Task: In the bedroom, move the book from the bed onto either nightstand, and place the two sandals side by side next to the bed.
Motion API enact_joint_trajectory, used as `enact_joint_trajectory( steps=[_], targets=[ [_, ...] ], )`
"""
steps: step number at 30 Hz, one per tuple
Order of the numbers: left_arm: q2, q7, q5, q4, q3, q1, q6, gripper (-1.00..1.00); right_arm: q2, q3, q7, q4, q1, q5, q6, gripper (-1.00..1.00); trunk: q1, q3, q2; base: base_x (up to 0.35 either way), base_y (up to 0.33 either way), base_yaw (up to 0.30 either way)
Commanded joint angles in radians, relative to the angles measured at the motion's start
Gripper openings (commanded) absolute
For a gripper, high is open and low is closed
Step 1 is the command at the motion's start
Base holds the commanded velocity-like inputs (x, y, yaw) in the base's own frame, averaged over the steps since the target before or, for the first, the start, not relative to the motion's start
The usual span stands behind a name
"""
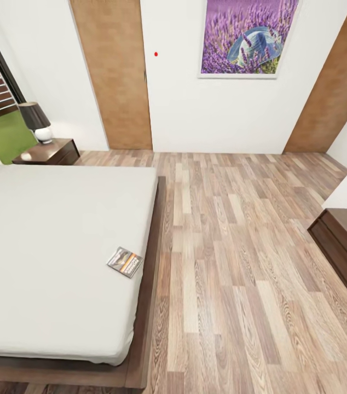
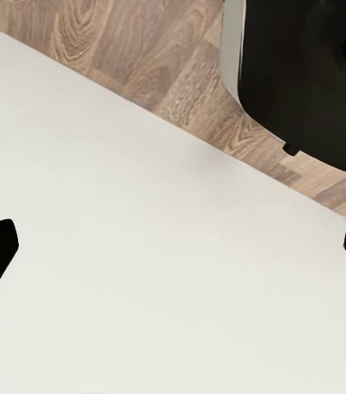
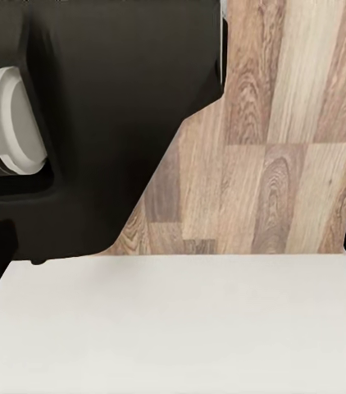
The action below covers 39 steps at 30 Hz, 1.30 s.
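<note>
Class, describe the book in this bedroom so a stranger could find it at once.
Start at the large white bed. Near its floor-side edge lies the book, flat and slightly askew. It is the only item on the mattress: thin, with a grey pictured cover and an orange band.

Bed (image 1: 42, 230) cut off at left edge, cabinet (image 1: 346, 246) at right, book (image 1: 125, 261) cover print too small to read.
</note>
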Motion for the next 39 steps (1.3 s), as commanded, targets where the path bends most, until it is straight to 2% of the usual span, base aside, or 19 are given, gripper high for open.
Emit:
enact_joint_trajectory(
  steps=[1,39],
  targets=[
    [0.001,0.0,0.008,-0.004,-0.002,0.001,0.007,1.0,-0.001,0.007,0.001,-0.001,0.0,-0.011,-0.003,1.0,0.001,0.0,-0.002,0.0,0.0,0.0],
    [0.001,0.0,0.008,-0.004,-0.002,0.001,0.007,1.0,-0.001,0.005,0.001,-0.003,0.0,-0.011,-0.003,1.0,0.001,0.062,-0.002,0.0,0.0,0.0]
  ],
)
